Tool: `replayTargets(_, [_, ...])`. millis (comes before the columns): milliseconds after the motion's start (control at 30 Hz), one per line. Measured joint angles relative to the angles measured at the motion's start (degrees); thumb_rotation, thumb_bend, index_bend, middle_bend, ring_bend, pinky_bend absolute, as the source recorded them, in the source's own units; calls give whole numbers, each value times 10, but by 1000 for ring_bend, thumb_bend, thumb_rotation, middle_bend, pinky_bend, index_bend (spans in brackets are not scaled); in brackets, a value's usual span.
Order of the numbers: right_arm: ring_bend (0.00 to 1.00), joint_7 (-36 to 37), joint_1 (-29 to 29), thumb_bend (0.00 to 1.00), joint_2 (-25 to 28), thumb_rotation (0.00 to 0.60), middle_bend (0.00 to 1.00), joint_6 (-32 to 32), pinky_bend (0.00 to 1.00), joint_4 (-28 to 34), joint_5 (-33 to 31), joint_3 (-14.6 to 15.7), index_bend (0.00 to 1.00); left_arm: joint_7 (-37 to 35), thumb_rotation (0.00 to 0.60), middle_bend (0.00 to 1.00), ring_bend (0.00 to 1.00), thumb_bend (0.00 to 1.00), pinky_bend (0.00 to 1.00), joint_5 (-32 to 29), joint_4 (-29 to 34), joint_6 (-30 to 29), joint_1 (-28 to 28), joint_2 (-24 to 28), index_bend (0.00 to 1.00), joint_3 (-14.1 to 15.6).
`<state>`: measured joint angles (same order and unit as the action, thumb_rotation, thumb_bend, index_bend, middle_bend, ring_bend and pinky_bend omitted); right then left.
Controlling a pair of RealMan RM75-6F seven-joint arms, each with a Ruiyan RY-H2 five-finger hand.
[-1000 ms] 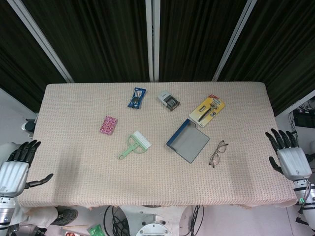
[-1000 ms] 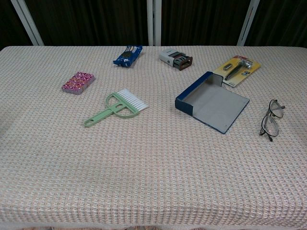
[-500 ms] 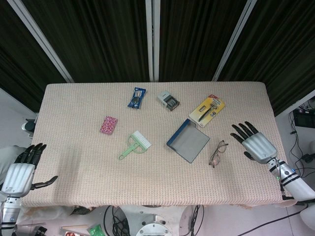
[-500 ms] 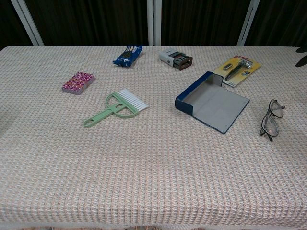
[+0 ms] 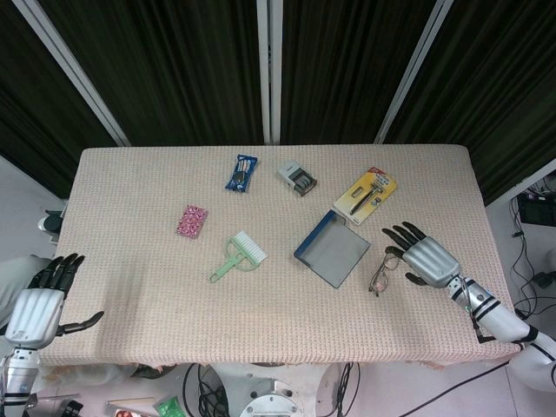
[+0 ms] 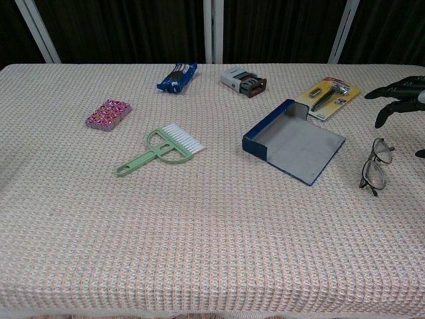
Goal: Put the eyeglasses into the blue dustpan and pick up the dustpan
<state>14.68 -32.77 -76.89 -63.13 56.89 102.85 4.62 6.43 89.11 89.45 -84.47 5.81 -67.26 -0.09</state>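
The eyeglasses [image 5: 384, 270] [image 6: 375, 165] lie flat on the tablecloth, just right of the blue dustpan [image 5: 334, 250] [image 6: 296, 141]. The dustpan sits near the table's middle with its grey floor up and its open mouth toward the glasses. My right hand [image 5: 423, 257] [image 6: 402, 94] hovers just right of and above the glasses, fingers spread, holding nothing. My left hand [image 5: 42, 306] hangs off the table's near left corner, fingers apart and empty; the chest view does not show it.
A green hand brush [image 5: 237, 255] lies left of the dustpan. A pink patterned box [image 5: 192, 220], a blue packet [image 5: 242, 171], a grey-and-white stapler-like item [image 5: 297, 177] and a yellow carded razor [image 5: 366, 195] are spread across the far half. The table's right edge [image 5: 491, 252] is close behind my right hand.
My right hand has swept in from beyond the table's right edge to just beside the eyeglasses, entering the chest view. The left hand barely shifted. Nothing on the table moved.
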Motion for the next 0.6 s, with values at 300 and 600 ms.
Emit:
replayTargets(300, [0,17,-14,176,-45,600,0,3,0,-43,-1,8,338,3,367,66,89,110,223,-4,3,4,0,6,63,1])
replayTargets(600, [0,27,-28,176,-79,600,0,2,0,-86,-2,14,383,7,364,66,89,111,223,-8,8,5,-2,11,63,1])
